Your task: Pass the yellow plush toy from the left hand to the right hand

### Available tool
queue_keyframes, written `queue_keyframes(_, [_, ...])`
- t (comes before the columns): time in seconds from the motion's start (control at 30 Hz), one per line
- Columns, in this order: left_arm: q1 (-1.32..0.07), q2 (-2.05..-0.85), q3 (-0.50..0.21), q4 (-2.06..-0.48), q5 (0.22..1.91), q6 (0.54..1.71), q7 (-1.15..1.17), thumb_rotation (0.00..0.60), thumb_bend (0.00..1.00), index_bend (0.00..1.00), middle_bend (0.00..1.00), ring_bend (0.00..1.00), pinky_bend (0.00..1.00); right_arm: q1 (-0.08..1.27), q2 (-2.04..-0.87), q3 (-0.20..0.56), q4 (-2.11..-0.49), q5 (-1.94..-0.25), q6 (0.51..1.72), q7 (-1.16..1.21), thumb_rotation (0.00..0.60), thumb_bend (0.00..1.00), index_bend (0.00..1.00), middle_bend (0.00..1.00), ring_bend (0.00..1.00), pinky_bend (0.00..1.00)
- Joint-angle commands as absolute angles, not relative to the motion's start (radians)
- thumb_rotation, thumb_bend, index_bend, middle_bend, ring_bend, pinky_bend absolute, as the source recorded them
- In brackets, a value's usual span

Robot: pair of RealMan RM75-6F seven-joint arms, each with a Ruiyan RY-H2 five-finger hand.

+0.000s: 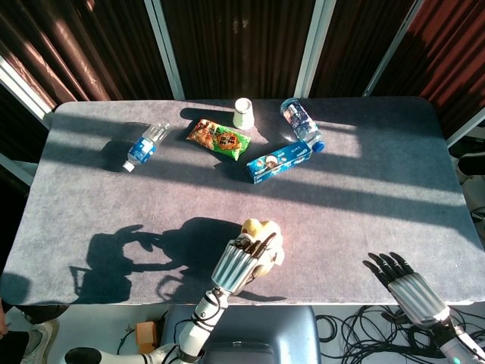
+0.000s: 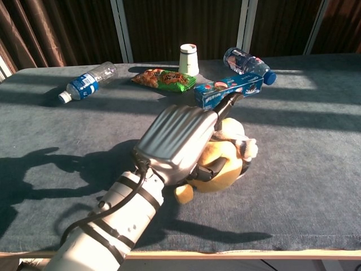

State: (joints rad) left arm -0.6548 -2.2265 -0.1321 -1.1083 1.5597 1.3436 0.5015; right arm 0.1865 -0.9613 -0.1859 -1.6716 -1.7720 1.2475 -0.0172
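Observation:
The yellow plush toy point(image 1: 263, 233) point(image 2: 225, 158) lies near the front edge of the grey table point(image 1: 364, 197), a little right of centre. My left hand point(image 1: 242, 262) point(image 2: 180, 141) lies over it from the near side, fingers curled around its body, gripping it. The toy is partly hidden under the hand in the chest view. My right hand point(image 1: 395, 274) hovers at the table's front right edge, fingers spread and holding nothing, well apart from the toy. It does not show in the chest view.
Along the back stand a white paper cup point(image 1: 243, 113), a snack bag point(image 1: 219, 139), a blue box point(image 1: 279, 161), a water bottle point(image 1: 301, 123) to the right and another bottle point(image 1: 147, 145) to the left. Cables lie on the floor below the front right edge.

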Motion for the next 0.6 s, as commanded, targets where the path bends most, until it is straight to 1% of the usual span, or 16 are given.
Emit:
queue_keyframes(0.03, [-0.637, -2.154, -0.129, -1.184, 1.55, 1.328, 0.507, 0.6, 0.33, 0.0, 0.0, 0.02, 0.37, 0.185, -0.964, -0.184, -1.671, -1.768, 1.248, -0.022, 0.6, 0.05, 0.0, 0.0, 0.0, 0.0])
queue_keyframes(0.17, [-0.6, -2.02, -0.115, -1.345, 1.516, 1.305, 0.551, 0.6, 0.33, 0.0, 0.0, 0.0, 0.3, 0.182, -0.97, -0.18, -1.672, -1.761, 1.25, -0.032, 0.6, 0.05, 0.0, 0.0, 0.0, 0.0])
queue_keyframes(0.27, [-0.568, -1.908, -0.099, -1.464, 1.501, 1.307, 0.576, 0.6, 0.31, 0.0, 0.0, 0.0, 0.28, 0.183, -0.974, -0.177, -1.672, -1.756, 1.247, -0.038, 0.6, 0.05, 0.0, 0.0, 0.0, 0.0])
queue_keyframes(0.4, [-0.518, -1.742, -0.055, -1.613, 1.505, 1.328, 0.564, 0.6, 0.3, 0.0, 0.0, 0.0, 0.27, 0.183, -0.984, -0.17, -1.675, -1.741, 1.237, -0.057, 0.6, 0.05, 0.0, 0.0, 0.0, 0.0])
queue_keyframes(0.6, [-0.449, -1.548, 0.007, -1.696, 1.539, 1.383, 0.476, 0.6, 0.29, 0.0, 0.0, 0.0, 0.25, 0.188, -1.002, -0.162, -1.68, -1.721, 1.215, -0.091, 0.6, 0.05, 0.0, 0.0, 0.0, 0.0])
